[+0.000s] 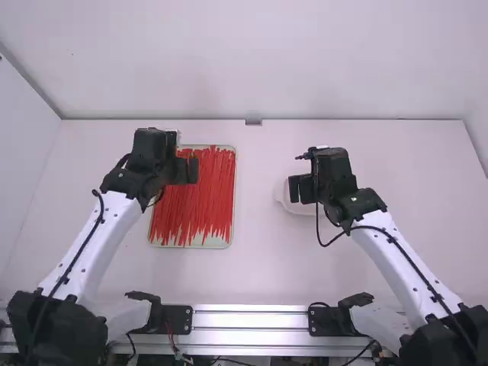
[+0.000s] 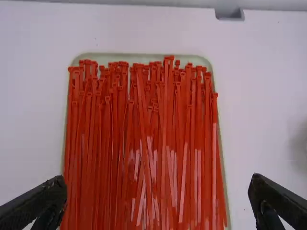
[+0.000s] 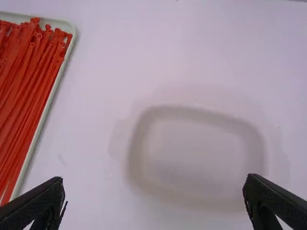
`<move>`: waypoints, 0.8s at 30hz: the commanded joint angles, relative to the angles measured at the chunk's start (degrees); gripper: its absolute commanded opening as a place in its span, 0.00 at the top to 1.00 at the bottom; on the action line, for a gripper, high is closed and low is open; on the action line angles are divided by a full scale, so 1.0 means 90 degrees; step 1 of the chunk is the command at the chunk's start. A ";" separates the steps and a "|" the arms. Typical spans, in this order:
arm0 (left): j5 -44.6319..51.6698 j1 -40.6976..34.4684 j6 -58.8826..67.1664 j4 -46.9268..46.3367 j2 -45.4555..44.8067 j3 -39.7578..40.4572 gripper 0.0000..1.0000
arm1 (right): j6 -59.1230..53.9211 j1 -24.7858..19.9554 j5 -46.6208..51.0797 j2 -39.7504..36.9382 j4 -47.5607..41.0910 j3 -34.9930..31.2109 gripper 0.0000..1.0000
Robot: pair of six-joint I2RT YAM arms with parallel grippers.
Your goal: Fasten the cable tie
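Note:
A pile of red cable ties point(image 1: 197, 197) point(image 2: 144, 143) point(image 3: 24, 72) lies lengthwise on a pale green tray point(image 1: 231, 164) point(image 2: 208, 64) point(image 3: 53, 96) left of the table's middle. My left gripper point(image 1: 179, 169) point(image 2: 156, 206) hovers over the tray's near part, open, its fingers point(image 2: 33, 201) wide on either side of the pile and nothing held. My right gripper point(image 1: 301, 187) point(image 3: 156, 206) hangs open above a shallow white dish point(image 1: 286, 204) point(image 3: 194, 153) to the right of the tray, with nothing between its fingers point(image 3: 273, 199).
A small grey bracket point(image 1: 253, 120) point(image 2: 229, 12) sits at the table's back edge. White walls close in the table at the left and back. Bare white tabletop point(image 1: 412, 175) spreads right of the dish and in front of the tray.

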 commanded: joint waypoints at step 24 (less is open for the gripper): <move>-0.0272 0.0576 -0.0075 -0.0517 0.3390 0.2176 0.01 | -0.0007 0.0005 -0.0010 0.0248 -0.0160 0.0197 0.01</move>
